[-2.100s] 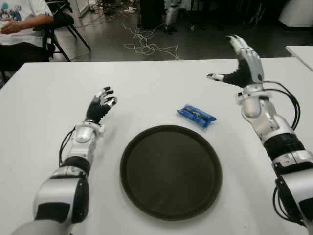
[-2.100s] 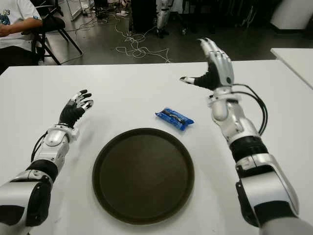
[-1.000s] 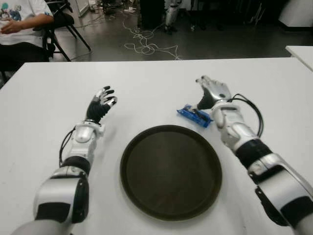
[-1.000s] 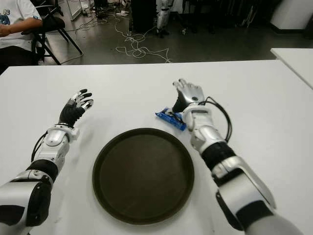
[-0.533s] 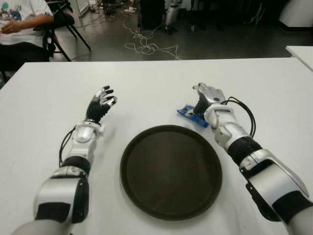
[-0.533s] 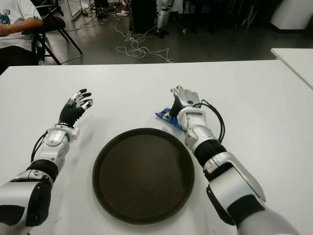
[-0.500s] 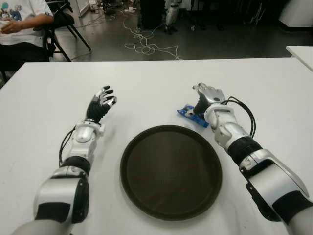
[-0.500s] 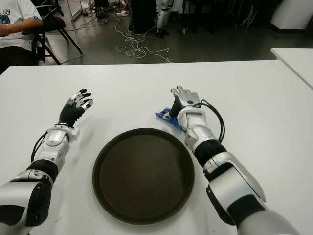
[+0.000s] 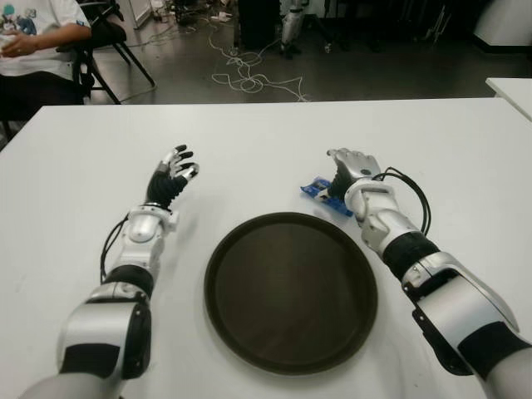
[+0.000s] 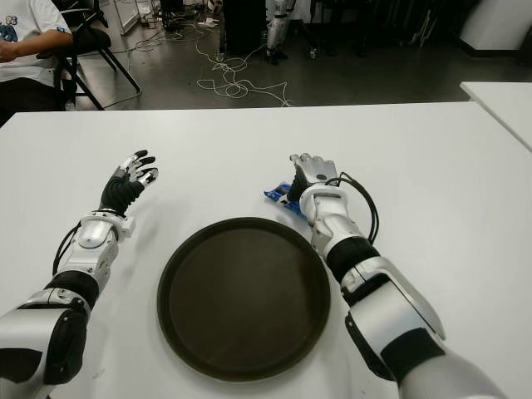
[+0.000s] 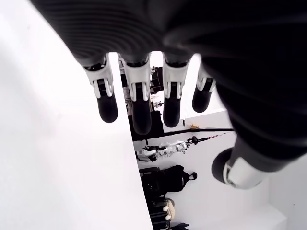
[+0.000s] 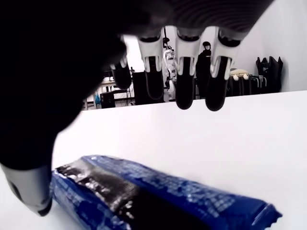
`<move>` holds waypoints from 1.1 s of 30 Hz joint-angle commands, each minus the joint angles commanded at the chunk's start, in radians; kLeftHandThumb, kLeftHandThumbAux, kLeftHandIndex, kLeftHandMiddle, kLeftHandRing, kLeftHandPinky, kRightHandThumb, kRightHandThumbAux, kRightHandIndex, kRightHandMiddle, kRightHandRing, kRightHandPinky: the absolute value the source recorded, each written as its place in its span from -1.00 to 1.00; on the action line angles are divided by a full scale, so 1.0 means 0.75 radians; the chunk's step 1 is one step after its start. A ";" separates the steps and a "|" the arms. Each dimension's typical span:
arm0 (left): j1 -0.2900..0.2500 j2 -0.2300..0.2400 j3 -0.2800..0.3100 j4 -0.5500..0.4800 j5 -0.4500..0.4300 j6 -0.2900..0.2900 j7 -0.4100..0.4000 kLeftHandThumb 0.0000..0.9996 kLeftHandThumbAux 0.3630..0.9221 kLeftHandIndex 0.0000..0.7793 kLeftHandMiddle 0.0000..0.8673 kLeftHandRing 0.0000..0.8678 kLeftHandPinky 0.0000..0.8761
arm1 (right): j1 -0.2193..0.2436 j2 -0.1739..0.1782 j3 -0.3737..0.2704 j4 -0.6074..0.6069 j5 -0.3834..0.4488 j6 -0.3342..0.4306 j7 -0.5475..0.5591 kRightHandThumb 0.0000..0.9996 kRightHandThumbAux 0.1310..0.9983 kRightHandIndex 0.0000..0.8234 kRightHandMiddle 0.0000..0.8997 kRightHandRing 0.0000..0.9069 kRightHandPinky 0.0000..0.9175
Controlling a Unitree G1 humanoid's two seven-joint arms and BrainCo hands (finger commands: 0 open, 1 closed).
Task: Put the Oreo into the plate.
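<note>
A blue Oreo pack (image 9: 316,187) lies on the white table (image 9: 249,150) just beyond the far right rim of the dark round plate (image 9: 291,291). My right hand (image 9: 342,166) hovers over the pack and covers its right half. In the right wrist view its fingers (image 12: 184,91) stretch out straight above the pack (image 12: 158,196), and the thumb (image 12: 29,194) sits by one end, so nothing is grasped. My left hand (image 9: 170,176) shows left of the plate with its fingers (image 11: 136,103) spread and nothing in them.
A person (image 9: 33,33) sits on a chair beyond the table's far left corner. Cables (image 9: 249,79) lie on the floor past the far edge. A second white table (image 9: 511,87) stands at the right.
My right hand came down from its raised spot at the right and moved left until it was over the Oreo pack. The pack, plate and left hand have not moved.
</note>
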State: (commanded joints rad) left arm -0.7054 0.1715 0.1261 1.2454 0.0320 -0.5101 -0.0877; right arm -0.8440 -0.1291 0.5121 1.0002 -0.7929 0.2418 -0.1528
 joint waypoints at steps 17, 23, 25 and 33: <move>-0.003 -0.002 -0.005 0.002 0.006 -0.001 0.005 -0.72 -0.06 -0.79 -0.60 -0.63 -0.67 | -0.021 0.002 0.002 0.047 0.000 -0.001 -0.045 -1.00 0.27 -0.69 -0.67 -0.54 -0.39; -0.002 -0.003 -0.006 0.003 0.006 -0.005 0.010 -0.72 -0.04 -0.78 -0.61 -0.64 -0.65 | -0.025 0.000 0.001 0.060 0.002 -0.008 -0.060 -1.00 0.27 -0.62 -0.63 -0.51 -0.37; -0.002 -0.003 -0.009 0.003 0.010 -0.008 0.015 -0.71 -0.05 -0.78 -0.61 -0.64 -0.64 | -0.026 -0.001 0.000 0.064 0.004 -0.011 -0.063 -1.00 0.28 -0.61 -0.63 -0.50 -0.37; 0.002 -0.002 -0.021 0.002 0.029 -0.030 0.038 -0.73 -0.09 -0.79 -0.62 -0.64 -0.68 | -0.027 -0.005 0.001 0.071 0.007 -0.030 -0.054 -1.00 0.29 -0.67 -0.69 -0.55 -0.41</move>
State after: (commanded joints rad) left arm -0.7038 0.1702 0.1103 1.2469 0.0535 -0.5324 -0.0594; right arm -0.8640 -0.1330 0.5129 1.0538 -0.7873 0.2196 -0.1934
